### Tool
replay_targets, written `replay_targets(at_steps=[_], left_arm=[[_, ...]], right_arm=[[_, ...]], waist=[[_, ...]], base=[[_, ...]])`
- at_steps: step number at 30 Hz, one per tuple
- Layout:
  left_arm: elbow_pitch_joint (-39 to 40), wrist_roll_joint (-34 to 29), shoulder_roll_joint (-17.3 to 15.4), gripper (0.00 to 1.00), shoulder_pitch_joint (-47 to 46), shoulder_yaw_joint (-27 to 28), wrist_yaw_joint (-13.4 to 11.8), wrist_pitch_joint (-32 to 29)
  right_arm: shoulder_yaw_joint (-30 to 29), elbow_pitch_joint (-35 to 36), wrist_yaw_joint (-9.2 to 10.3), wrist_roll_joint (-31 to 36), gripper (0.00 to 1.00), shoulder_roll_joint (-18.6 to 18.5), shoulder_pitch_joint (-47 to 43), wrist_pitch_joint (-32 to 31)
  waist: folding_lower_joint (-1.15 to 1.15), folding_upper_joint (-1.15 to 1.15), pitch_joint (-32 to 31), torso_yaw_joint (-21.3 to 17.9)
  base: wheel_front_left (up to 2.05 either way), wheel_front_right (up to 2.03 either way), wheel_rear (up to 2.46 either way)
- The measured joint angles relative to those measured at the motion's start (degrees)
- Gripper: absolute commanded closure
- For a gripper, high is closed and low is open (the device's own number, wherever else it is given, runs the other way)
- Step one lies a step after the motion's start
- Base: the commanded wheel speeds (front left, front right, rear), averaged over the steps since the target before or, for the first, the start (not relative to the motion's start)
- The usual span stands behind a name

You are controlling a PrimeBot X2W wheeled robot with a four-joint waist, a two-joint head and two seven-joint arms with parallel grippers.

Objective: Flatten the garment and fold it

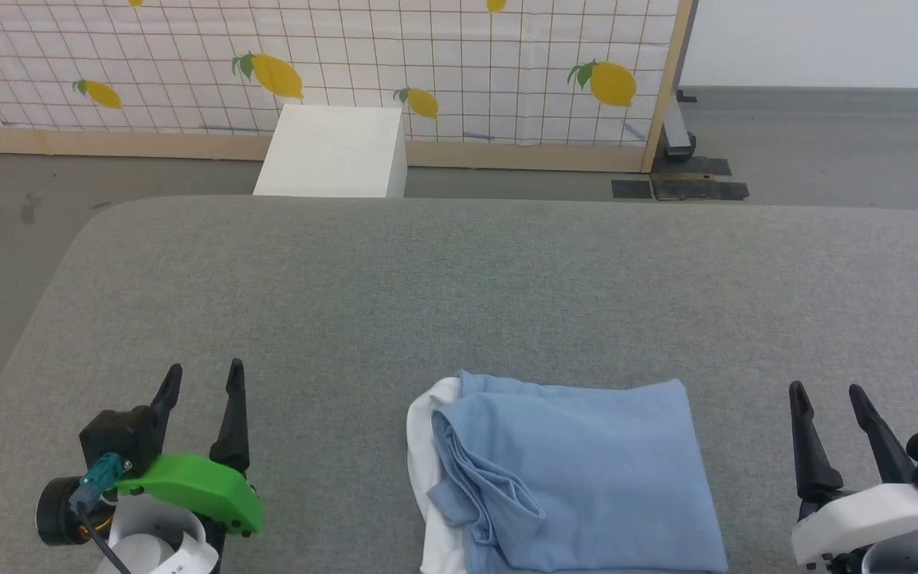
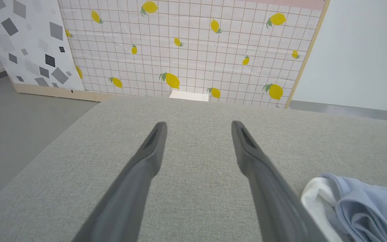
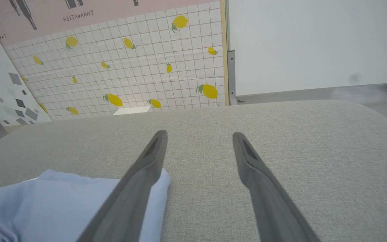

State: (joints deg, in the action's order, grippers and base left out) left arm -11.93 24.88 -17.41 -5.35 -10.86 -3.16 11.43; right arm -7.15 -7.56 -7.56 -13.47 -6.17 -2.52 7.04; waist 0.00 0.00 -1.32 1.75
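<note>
The light blue garment [image 1: 578, 470] lies folded in a compact rectangle at the near edge of the grey padded bench [image 1: 459, 279], with white fabric showing at its left. The left claw [image 1: 205, 368] and right claw [image 1: 827, 389] flank it, both wide and empty. Folding looks finished; at most, the rumpled left edge wants smoothing.
</note>
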Motion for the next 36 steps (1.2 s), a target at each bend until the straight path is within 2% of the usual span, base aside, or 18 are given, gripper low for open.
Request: replay_targets(at_steps=[30,33,36], left_arm=[[0.0,1.8,-0.4,0.0,0.0,-0.5,-0.8,0.3],[0.1,1.8,-0.5,0.0,0.0,-0.6,-1.0,0.5],[0.8,1.8,-0.7,0.0,0.0,-0.5,-1.1,0.7]], right_arm=[[0.3,-0.1,0.0,0.0,0.0,-0.4,0.8,-0.8],[0.6,-0.1,0.0,-0.6,0.0,-1.0,1.5,-3.6],[3.3,0.3,0.0,-3.0,0.0,-3.3,3.2,-11.4]], waist=[[0.0,0.0,0.6,0.1],[0.0,0.0,0.6,0.1],[0.0,0.0,0.8,-0.1]], base=[[0.0,0.0,0.0],[0.0,0.0,0.0],[0.0,0.0,0.0]])
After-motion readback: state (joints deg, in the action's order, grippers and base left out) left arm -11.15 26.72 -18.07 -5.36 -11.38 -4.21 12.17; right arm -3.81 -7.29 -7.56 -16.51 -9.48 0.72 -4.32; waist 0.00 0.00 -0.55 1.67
